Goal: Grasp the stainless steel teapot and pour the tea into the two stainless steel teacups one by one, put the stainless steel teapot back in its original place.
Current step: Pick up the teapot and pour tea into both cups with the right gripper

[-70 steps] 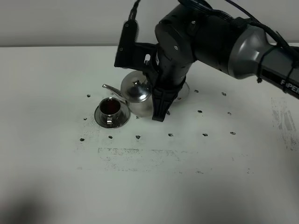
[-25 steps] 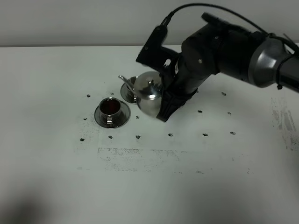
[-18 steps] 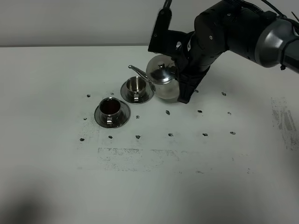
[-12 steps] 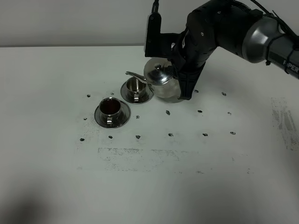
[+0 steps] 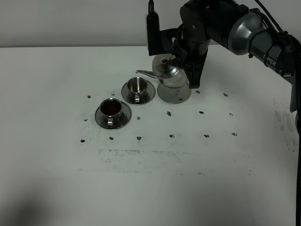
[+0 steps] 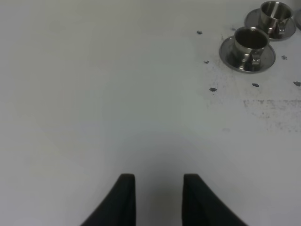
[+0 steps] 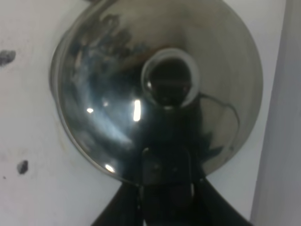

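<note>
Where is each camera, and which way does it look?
Exterior high: up high, looking down at the table; shows the right gripper holding the teapot.
Left wrist: on the left arm, looking across toward the filled teacup and the other teacup; left gripper shows.
Right wrist: on the right arm, facing the teapot's top; right gripper shows.
Shared: high and left views both show the teacups.

steel teapot (image 7: 113, 94) seen from above, hand (image 7: 167, 181) seemingly gripping its handle
</note>
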